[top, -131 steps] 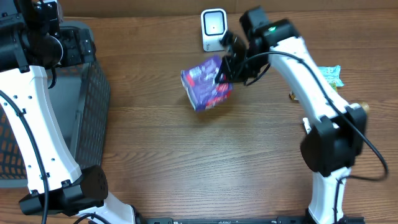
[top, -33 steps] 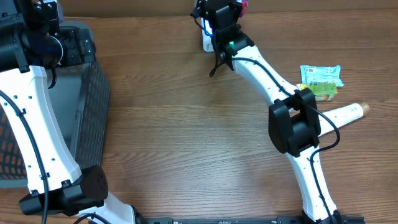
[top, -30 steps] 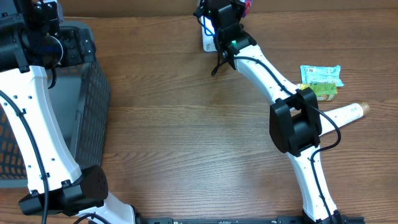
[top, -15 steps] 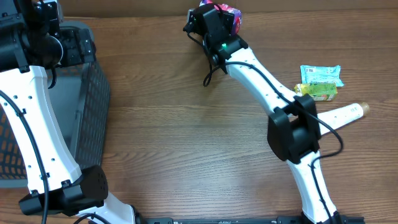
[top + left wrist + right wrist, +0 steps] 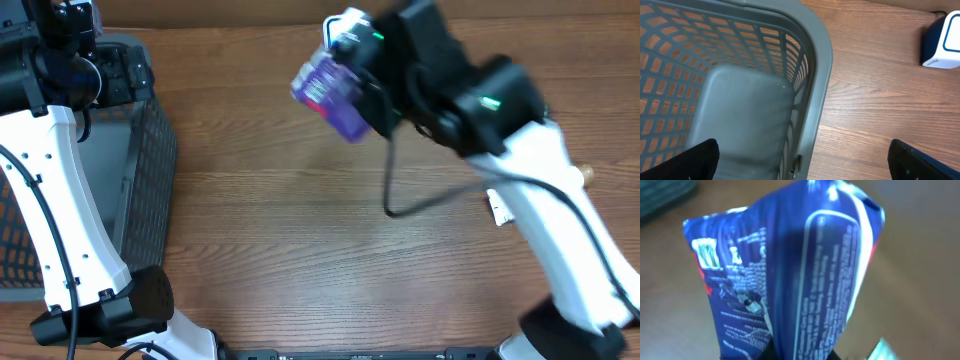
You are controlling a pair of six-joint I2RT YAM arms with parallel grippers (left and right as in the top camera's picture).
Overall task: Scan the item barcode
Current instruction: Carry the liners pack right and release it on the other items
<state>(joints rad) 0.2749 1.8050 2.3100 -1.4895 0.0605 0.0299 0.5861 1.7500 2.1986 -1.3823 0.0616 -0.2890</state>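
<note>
Basket [image 5: 150,170] left on table [image 5: 280,250], scanner [image 5: 345,22] behind, packet [image 5: 330,90] near scanner

Snack bag [image 5: 328,90]: glossy blue-purple, white fine print, red edge; crumpled, tilted, blurred from overhead; pinched at its lower end in the right tool [image 5: 782,354], off the tabletop [image 5: 300,230], far middle; white scanner [image 5: 941,44] upright just beyond it.

Pouch [image 5: 790,270] I am holding is gleaming, glossy crinkled film; table [image 5: 300,250] is showing matt wood grain; basket [image 5: 817,70], smooth grey plastic.
</note>
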